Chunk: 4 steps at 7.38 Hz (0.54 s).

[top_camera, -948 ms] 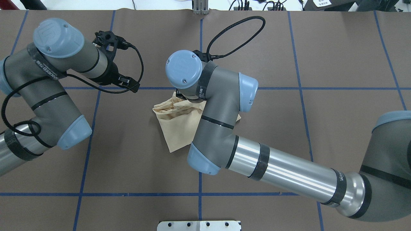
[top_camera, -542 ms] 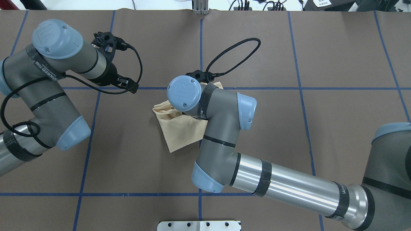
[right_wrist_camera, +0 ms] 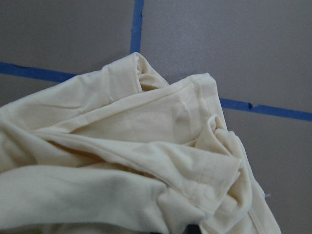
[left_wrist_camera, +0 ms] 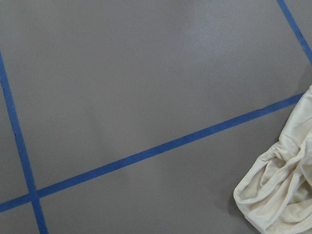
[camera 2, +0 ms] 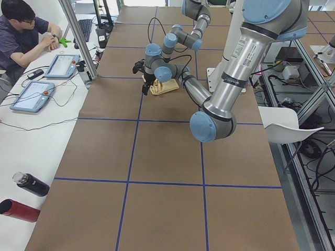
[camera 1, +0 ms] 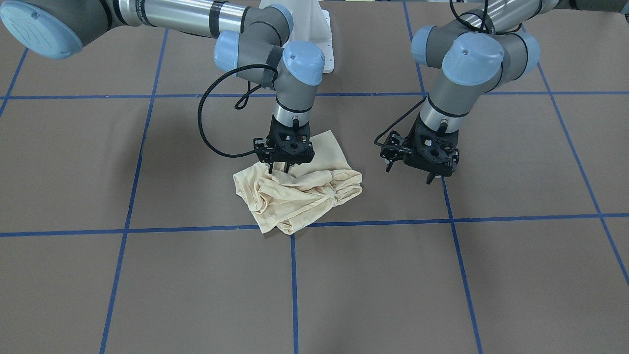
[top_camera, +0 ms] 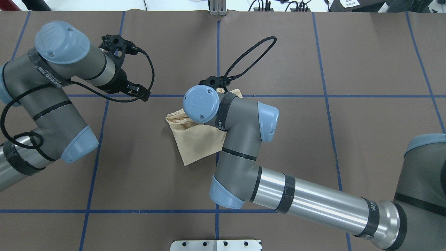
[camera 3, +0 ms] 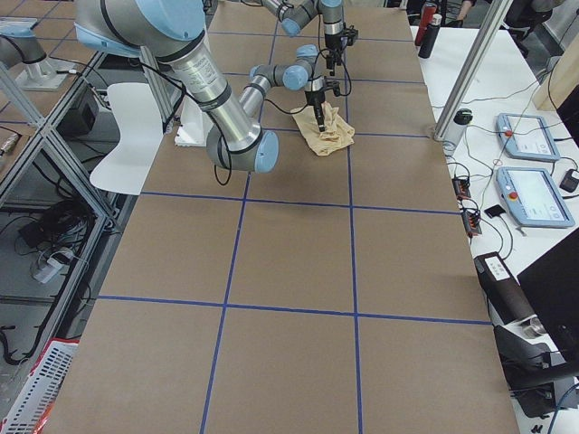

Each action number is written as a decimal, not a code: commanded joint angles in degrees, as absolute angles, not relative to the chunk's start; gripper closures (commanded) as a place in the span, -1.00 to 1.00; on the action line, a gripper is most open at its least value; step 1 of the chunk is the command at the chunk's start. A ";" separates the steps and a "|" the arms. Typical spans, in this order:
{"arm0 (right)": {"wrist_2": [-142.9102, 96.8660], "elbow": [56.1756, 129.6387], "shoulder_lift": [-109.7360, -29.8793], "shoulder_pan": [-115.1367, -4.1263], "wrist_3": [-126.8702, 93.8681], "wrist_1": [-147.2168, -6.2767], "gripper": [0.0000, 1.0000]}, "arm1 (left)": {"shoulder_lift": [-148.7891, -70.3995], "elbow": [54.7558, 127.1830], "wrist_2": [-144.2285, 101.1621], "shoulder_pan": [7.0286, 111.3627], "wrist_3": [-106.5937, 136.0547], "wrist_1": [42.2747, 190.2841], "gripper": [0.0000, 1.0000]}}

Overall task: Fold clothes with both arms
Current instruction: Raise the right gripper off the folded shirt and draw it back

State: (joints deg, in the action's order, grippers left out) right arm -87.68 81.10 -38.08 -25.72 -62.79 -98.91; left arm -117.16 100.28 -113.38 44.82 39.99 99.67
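Observation:
The clothes, one pale cream-yellow shirt [camera 1: 300, 194], lie bunched and loosely folded near the table's middle, also seen under the right arm in the overhead view [top_camera: 195, 139]. My right gripper [camera 1: 279, 169] points straight down at the shirt's rear edge, its fingertips slightly apart and touching the cloth. The right wrist view is filled with rumpled folds and a hem of the shirt [right_wrist_camera: 146, 146]. My left gripper [camera 1: 417, 172] hovers open above bare table beside the shirt, clear of it. Only an edge of the shirt [left_wrist_camera: 282, 195] shows in the left wrist view.
Blue tape lines [camera 1: 295, 275] divide the brown table cover into squares. The white pedestal base [camera 1: 314, 29] stands behind the shirt. A person [camera 2: 21, 31] sits at tablets [camera 2: 31, 94] beyond the far table edge, with bottles [camera 2: 29, 185] nearby.
My right wrist has swung back toward the robot's side and settled lower over the shirt. A shirt corner now shows beyond the wrist. The left arm has barely moved.

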 commanded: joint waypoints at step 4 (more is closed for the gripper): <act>-83.15 67.37 -36.31 -32.51 -54.60 -79.79 1.00 | -117.16 100.37 -113.38 44.82 39.99 99.67 -1.00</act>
State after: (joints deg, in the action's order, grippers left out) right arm -84.05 73.09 -37.09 -31.05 -56.24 -88.45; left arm -117.16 100.34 -113.38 44.82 40.03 99.67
